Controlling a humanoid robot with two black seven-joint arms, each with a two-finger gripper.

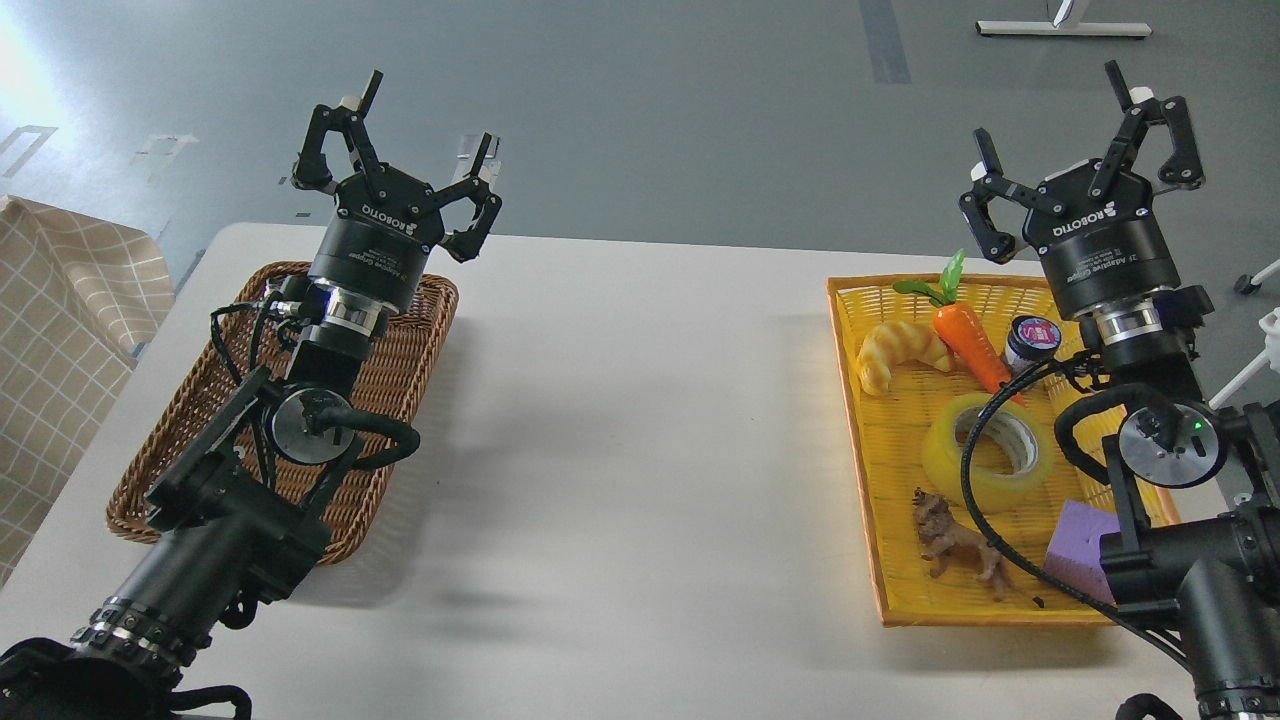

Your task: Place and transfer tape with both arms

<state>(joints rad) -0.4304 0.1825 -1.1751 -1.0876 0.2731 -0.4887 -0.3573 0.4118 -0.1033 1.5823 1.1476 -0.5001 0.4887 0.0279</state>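
At centre-right of the head view, the tape lies flat in the yellow tray, approx. mid-tray, w/ its grey-white core facing up and a black cable of the right arm crossing in front of it. Same tray, upper part: a toy croissant at left, a toy carrot w/ green leaves just beside it, and a small dark jar w/ pink lid right of the carrot. Lower part of the tray: a brown toy animal below the tape, and a purple block at lower right, partly hidden by the arm. The right tool sits in the upper right of the frame, above the tray's far edge, fingers spread wide apart and holding nothing; it's well apart from the tape. On the left side of the frame, a brown wicker basket rests on the white worktop; the left arm runs up over it from the lower left corner. The left tool is in the upper left, over the basket's far end, fingers likewise splayed, nothing in them. The two containers are well apart, w/ bare worktop between. At far left edge, a beige checked cloth shows beside the worktop. Grey floor fills the top of the frame.
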